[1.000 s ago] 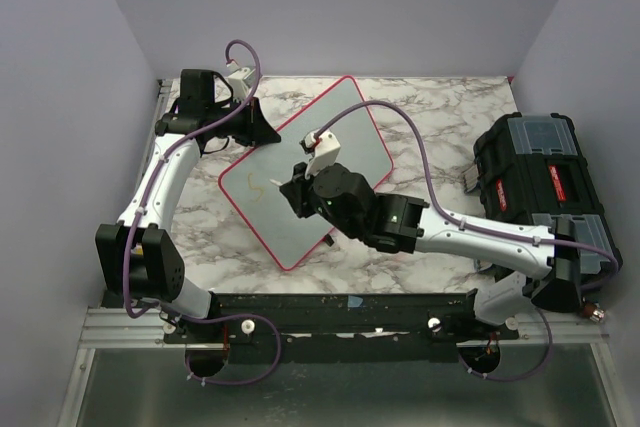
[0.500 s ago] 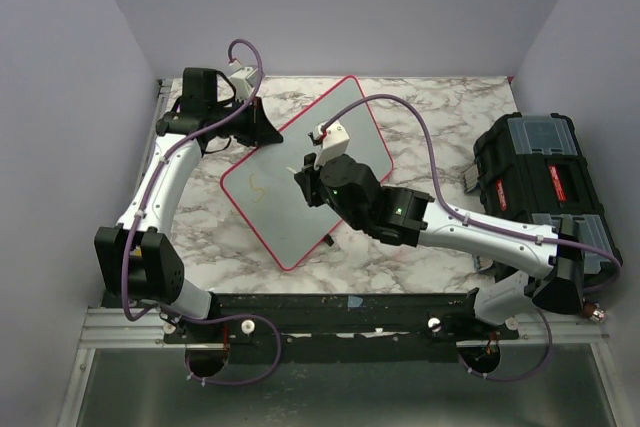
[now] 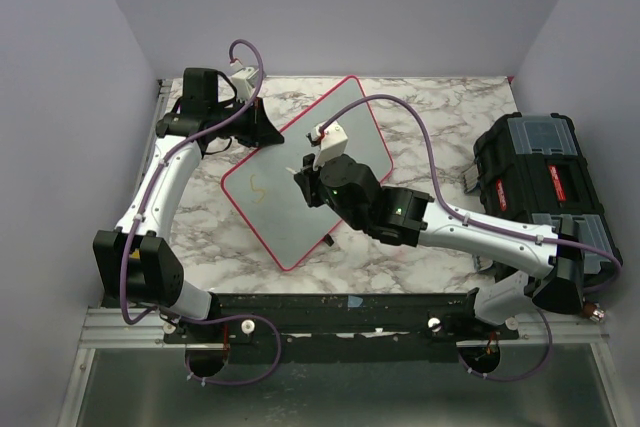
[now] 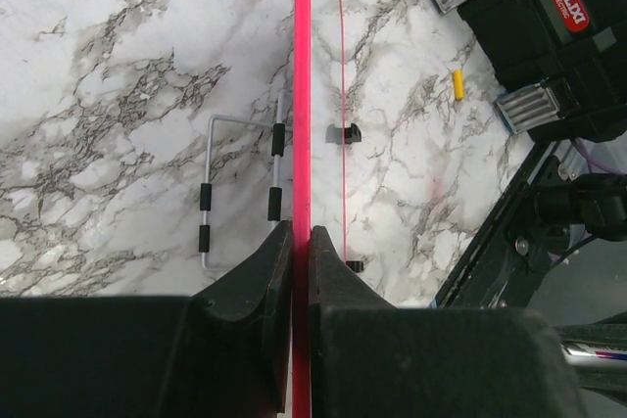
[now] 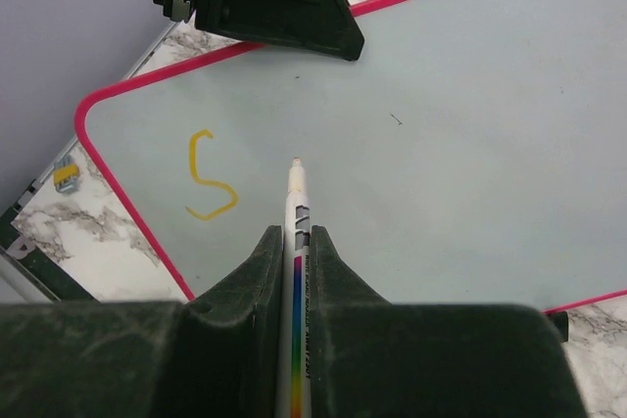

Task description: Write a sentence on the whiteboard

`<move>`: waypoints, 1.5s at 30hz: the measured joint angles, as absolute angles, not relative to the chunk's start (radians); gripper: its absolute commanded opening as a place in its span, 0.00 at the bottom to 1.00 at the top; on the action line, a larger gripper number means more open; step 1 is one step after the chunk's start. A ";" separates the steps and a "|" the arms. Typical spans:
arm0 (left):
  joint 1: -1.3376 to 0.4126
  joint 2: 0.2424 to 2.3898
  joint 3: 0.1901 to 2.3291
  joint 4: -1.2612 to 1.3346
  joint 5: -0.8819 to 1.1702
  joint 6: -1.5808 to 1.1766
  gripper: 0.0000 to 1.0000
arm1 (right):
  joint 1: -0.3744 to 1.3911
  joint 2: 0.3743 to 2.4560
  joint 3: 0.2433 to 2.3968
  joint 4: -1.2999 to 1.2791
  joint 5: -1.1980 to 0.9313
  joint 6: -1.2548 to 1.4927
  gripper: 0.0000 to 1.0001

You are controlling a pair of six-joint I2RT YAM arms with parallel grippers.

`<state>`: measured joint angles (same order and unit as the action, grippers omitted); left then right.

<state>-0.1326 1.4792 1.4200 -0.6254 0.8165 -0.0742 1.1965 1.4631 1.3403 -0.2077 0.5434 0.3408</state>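
— Where to find the whiteboard (image 3: 270, 227)?
— Look in the middle of the marble surface (image 3: 440, 117). Lying at a slant, left of the black toolbox (image 3: 540, 177).

— And the sentence (image 5: 209, 178)?
— Only one yellow "S" there, near the left corner of the board. Lots more to write.

— What about the right claw (image 5: 294, 238)?
— Pinched narrow on a white marker (image 5: 297, 193), with the tip aimed at the board, just right of the "S". Hard to tell if touching or just above.

— And the left claw (image 4: 301, 242)?
— Squeezed tight on the pink rim (image 4: 302, 66) at the far left edge of the board. Good for stopping slips.

— So how to do the next letter well?
— Press the tip down softly, not hard. Start beside the "S", close but not on top of it. Move slow and smooth for a neat line. Stay on the same row, heading right, away from the rim. Grip the rim tight all through the writing. Lift straight up between words.

— Anything to watch out for?
— Pushing the board sideways with the marker. Also snagging the purple cable (image 3: 420, 137) above the board.
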 measured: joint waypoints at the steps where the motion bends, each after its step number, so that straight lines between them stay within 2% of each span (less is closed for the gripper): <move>1: -0.133 1.478 1.418 -0.623 0.817 -0.075 0.00 | 1.196 1.463 1.340 -0.207 0.543 0.339 0.01; 45: -0.133 1.459 1.394 -0.603 0.798 -0.076 0.00 | 1.196 1.644 1.435 -0.180 0.411 0.298 0.01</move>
<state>-0.1329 1.4586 1.3945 -0.6029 0.7982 -0.0765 1.1965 1.6440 1.4353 -0.1799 0.4110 0.2981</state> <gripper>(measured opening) 0.089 0.117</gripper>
